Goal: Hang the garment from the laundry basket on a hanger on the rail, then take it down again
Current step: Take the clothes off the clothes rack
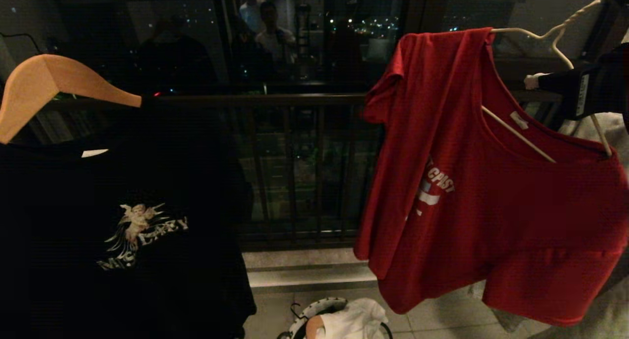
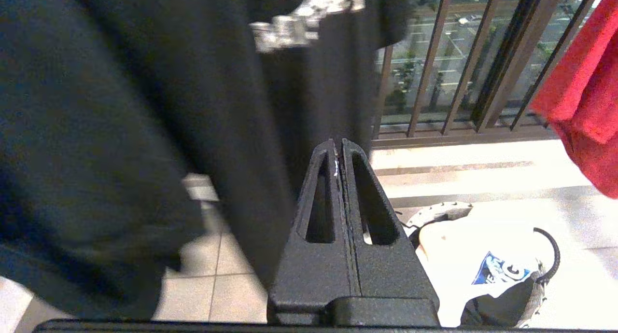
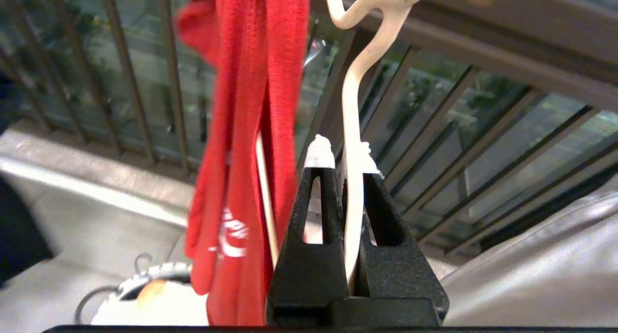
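Red garment [image 1: 491,196] askew on tilted white hanger [image 3: 355,145], right gripper [image 3: 342,154] jaws clamping its wire.

black T-shirt [image 1: 123,221] on wooden hanger [image 1: 44,83] | white cloth [image 1: 354,322] low | railing [image 1: 295,172] behind

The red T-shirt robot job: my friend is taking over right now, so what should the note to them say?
Right tool: shut on the white wire hanger, pinching one side of the wire, at the right of the head view.
Left tool: shut, holding nothing, down low beside the black T-shirt.
Red T-shirt: on the wire hanger, hanging lopsided, bunched towards one end.
Laundry basket: on the floor below, with a white cloth in it.
Done: shirt is out of the basket and on the hanger.
Unclear: the hanger's hook is out of view, so check whether it is on the rail.
Left: finish hanging if needed, then take it down.
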### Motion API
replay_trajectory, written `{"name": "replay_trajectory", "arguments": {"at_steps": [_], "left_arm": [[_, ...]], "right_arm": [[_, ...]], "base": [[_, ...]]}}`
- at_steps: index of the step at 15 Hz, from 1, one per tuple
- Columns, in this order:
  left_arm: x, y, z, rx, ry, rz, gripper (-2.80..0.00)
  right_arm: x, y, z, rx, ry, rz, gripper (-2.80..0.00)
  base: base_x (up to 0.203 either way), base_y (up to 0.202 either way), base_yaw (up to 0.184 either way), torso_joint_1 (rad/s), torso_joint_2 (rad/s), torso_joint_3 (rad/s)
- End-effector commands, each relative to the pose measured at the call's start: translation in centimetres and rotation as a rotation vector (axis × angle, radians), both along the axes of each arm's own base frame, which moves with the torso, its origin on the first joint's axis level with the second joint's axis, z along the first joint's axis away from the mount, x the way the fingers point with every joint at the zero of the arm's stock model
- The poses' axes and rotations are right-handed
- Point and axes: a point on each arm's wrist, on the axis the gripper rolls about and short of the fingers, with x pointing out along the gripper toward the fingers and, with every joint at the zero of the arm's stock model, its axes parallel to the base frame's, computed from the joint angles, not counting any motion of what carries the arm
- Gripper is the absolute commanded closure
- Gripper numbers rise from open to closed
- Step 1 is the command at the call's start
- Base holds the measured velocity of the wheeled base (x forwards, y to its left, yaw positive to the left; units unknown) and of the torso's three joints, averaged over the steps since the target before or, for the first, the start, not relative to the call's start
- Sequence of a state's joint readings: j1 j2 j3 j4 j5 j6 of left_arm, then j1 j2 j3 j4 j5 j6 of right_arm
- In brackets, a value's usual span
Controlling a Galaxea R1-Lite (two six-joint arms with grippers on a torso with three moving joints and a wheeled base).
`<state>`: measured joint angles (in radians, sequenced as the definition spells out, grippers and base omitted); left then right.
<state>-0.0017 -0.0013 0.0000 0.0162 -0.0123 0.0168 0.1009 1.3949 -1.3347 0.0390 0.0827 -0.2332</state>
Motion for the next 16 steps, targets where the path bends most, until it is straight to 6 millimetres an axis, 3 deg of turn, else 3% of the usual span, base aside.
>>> {"name": "replay_trajectory", "arguments": {"at_steps": [1, 7, 14, 16], "left_arm": [[0.0, 0.0, 0.0, 0.000, 0.002, 0.000, 0.00], [0.0, 0.0, 0.0, 0.001, 0.005, 0.000, 0.00], [0.0, 0.0, 0.0, 0.002, 0.005, 0.000, 0.00], [0.0, 0.0, 0.0, 0.000, 0.002, 0.000, 0.00]], "right_arm": [[0.7, 0.1, -0.2, -0.003, -0.011, 0.001, 0.00], [-0.9, 0.1, 1.3, -0.014, -0.113, 0.010, 0.00], [-8.4, 0.8, 2.2, 0.009, -0.211, 0.120, 0.00], [-10.0, 0.8, 1.4, 0.009, -0.207, 0.146, 0.00]], "base": [[0.000, 0.000, 0.000, 0.000, 0.00, 0.000], [0.000, 0.000, 0.000, 0.000, 0.00, 0.000], [0.000, 0.000, 0.000, 0.000, 0.00, 0.000], [0.000, 0.000, 0.000, 0.000, 0.00, 0.000]]}}
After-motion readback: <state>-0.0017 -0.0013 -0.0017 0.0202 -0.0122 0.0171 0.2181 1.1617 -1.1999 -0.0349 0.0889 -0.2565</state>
